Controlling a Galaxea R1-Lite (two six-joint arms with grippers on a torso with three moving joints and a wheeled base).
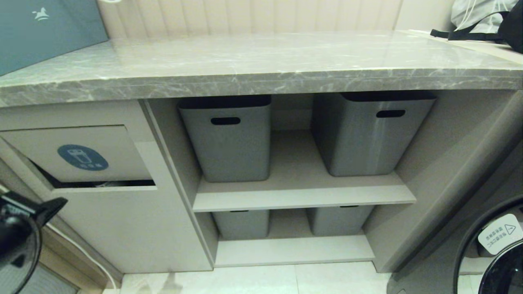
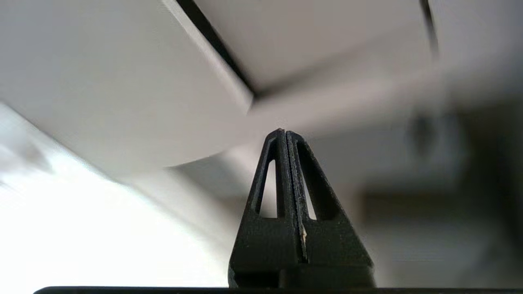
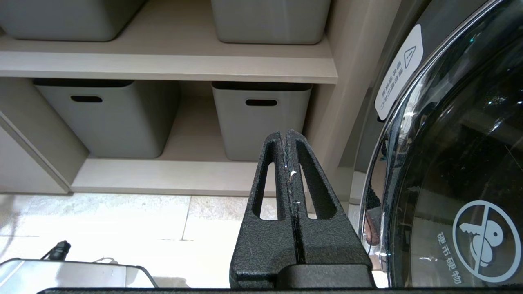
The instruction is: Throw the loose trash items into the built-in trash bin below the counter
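Note:
The built-in trash bin (image 1: 77,153) is a beige flap with a round blue sticker, set in the cabinet front under the left end of the grey marble counter (image 1: 261,61). A dark gap shows along the flap's lower edge. My left gripper (image 1: 61,201) hangs low at the far left, below the flap and a little apart from it. In the left wrist view that gripper (image 2: 284,131) is shut with nothing between its fingers, facing a blurred beige cabinet panel (image 2: 102,81). My right gripper (image 3: 284,132) is shut and empty, parked well above the floor. The loose trash items are out of view.
Grey plastic tubs (image 1: 229,139) (image 1: 367,134) stand on the beige shelves right of the bin, with more tubs (image 3: 261,118) on the lower shelf. A washing machine door (image 3: 457,163) is close on the right. A teal box (image 1: 45,28) and a black bag (image 1: 490,20) lie on the counter.

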